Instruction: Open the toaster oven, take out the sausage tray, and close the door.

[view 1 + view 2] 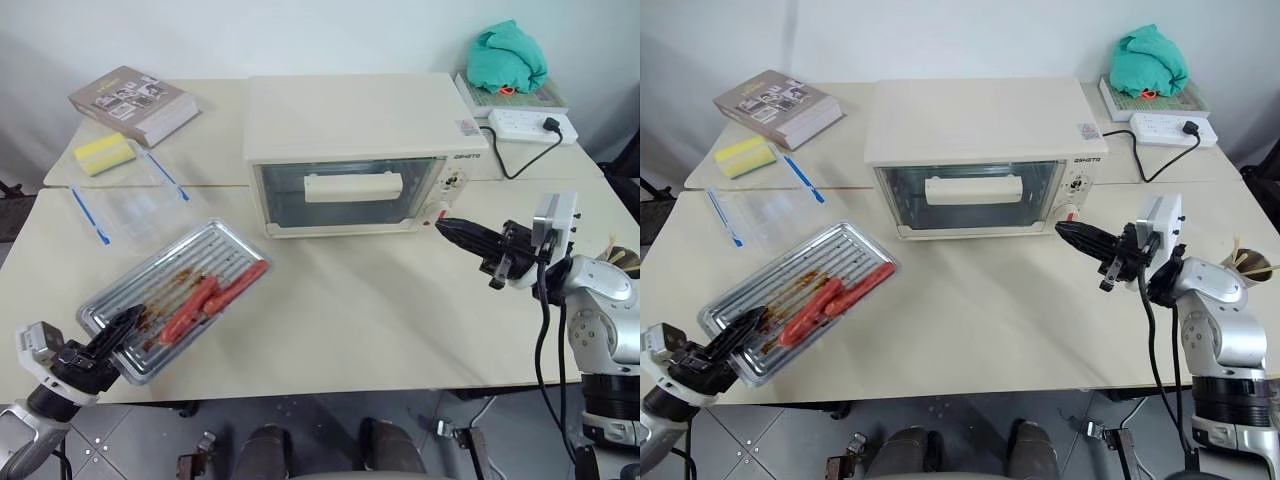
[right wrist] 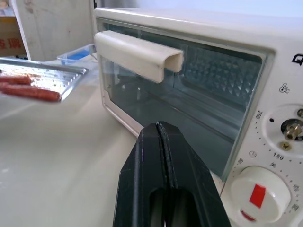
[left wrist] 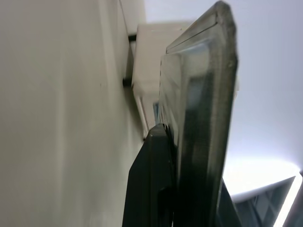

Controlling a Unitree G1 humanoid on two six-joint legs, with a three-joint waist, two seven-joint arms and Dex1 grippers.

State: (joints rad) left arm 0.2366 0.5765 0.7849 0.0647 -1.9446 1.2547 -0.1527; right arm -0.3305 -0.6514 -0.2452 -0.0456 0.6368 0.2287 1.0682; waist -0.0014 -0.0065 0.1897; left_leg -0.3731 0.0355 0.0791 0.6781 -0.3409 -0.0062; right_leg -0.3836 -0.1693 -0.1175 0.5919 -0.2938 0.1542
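Observation:
The cream toaster oven (image 1: 350, 120) stands at the middle back of the table. Its glass door (image 1: 290, 205) is closed, with the bar handle (image 1: 353, 186) across it. The silvery sausage tray (image 1: 215, 250) is held just over the table at the front left, carrying red sausages (image 1: 210, 298). My left gripper (image 1: 122, 326) is shut on the tray's near left rim (image 3: 208, 94). My right gripper (image 1: 447, 226) is shut and holds nothing. It hovers level above the table, pointing at the oven's lower right corner by the red-marked knob (image 2: 258, 196).
A clear plastic box with blue clips (image 1: 135, 205), a yellow sponge (image 1: 104, 153) and a book (image 1: 133, 104) sit at the back left. A power strip (image 1: 530, 125), its black cable (image 1: 510, 165) and a green cloth (image 1: 510, 55) are at the back right.

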